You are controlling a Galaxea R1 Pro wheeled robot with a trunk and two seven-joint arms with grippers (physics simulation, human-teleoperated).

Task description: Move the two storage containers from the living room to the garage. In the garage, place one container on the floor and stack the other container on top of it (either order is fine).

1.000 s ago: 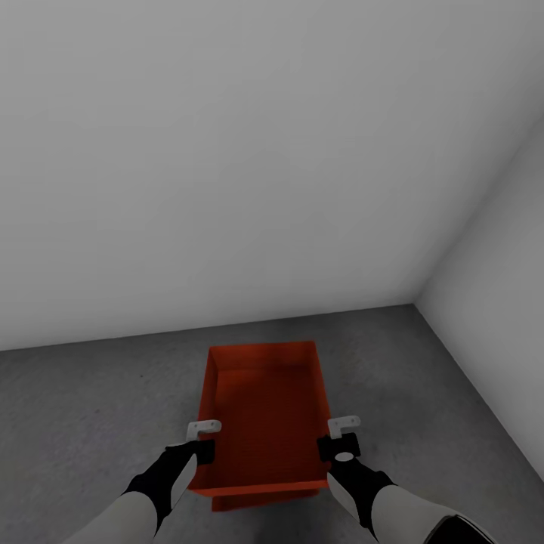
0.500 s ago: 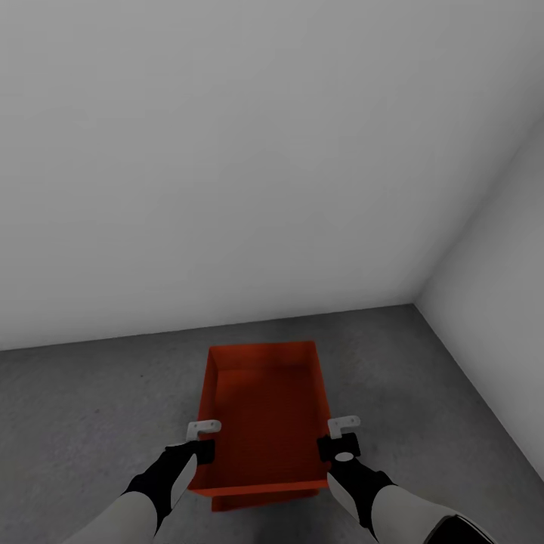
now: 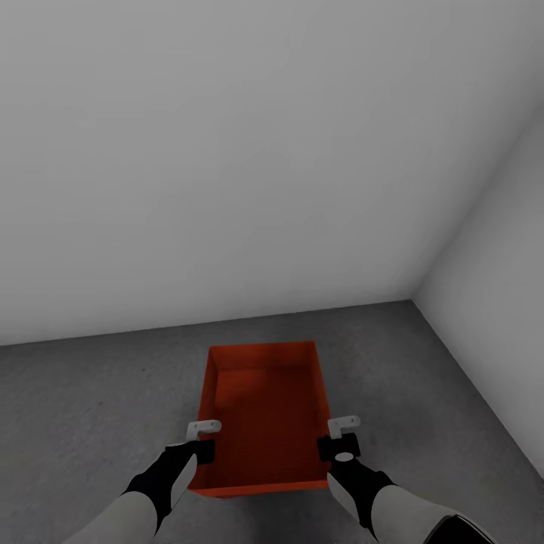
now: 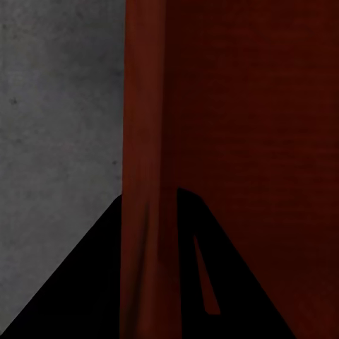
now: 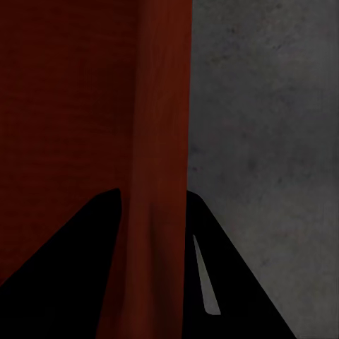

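Orange-red storage container (image 3: pixel 261 412), lidless, open side up, long axis running away from the robot toward the back wall (image 3: pixel 227 166). It sits low over the dark grey concrete floor (image 3: pixel 91 408), in the corner region where the back wall meets the side wall (image 3: pixel 499 302). Inside is bare, finely ribbed. Whether a second bin lies beneath it cannot be told from the head view: no lower edge is distinguishable under the near wall.

Left gripper (image 3: pixel 202 438) at the container's left long wall, near the robot's end; right gripper (image 3: pixel 341 436) at the right long wall, opposite. Both reach in from the near side, black wrists and pale forearms below.

Left wrist view: the red container wall (image 4: pixel 148 176) stands edge-on between the two dark fingers (image 4: pixel 78 289), which close against it on both sides, inner face of the bin on one side, grey floor on the other. Clamped on the wall.

Right wrist view: same arrangement mirrored, the wall (image 5: pixel 162 141) pinched between the fingers (image 5: pixel 233 282), concrete to the outer side. Clamped also.

Container level, held square between the two arms.
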